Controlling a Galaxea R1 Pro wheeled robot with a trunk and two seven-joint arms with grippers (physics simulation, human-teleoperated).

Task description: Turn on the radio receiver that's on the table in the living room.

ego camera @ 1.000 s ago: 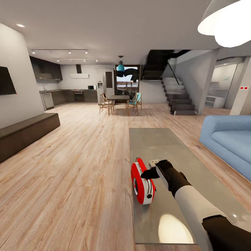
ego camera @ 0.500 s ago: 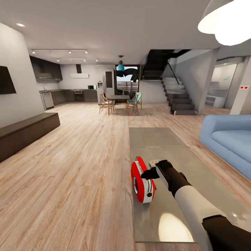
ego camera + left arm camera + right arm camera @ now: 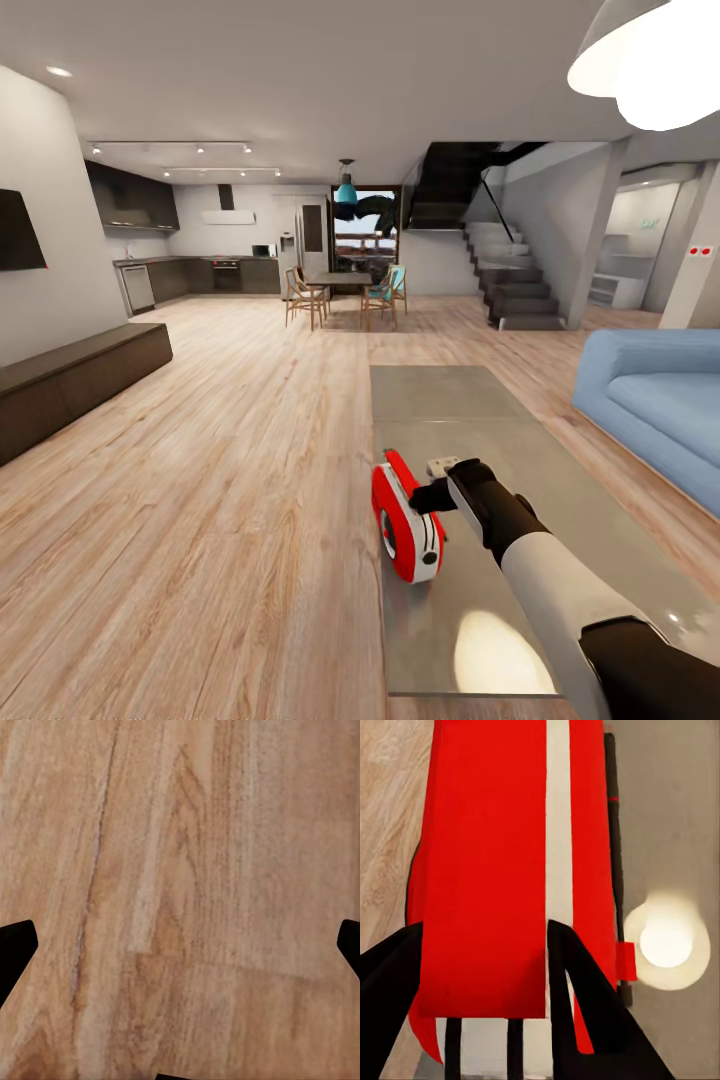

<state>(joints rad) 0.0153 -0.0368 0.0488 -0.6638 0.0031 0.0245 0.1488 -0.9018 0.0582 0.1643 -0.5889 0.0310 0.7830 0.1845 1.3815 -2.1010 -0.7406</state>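
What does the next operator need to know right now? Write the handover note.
Right gripper: against the radio receiver, one finger lying over its red body; open or shut cannot be told.
Left gripper: open, over bare wood floor, fingertips wide apart.
Radio stands on the table at its left edge, away from the blue sofa.
Done: reached the radio.
Left: press its switch; no sign it is on.

The radio is a small bright red rounded box with white trim and a round dark dial on its face. It stands upright at the table's left edge, toward the near end. The table is a long, low rectangle with a glossy grey top on the living room's wood floor.
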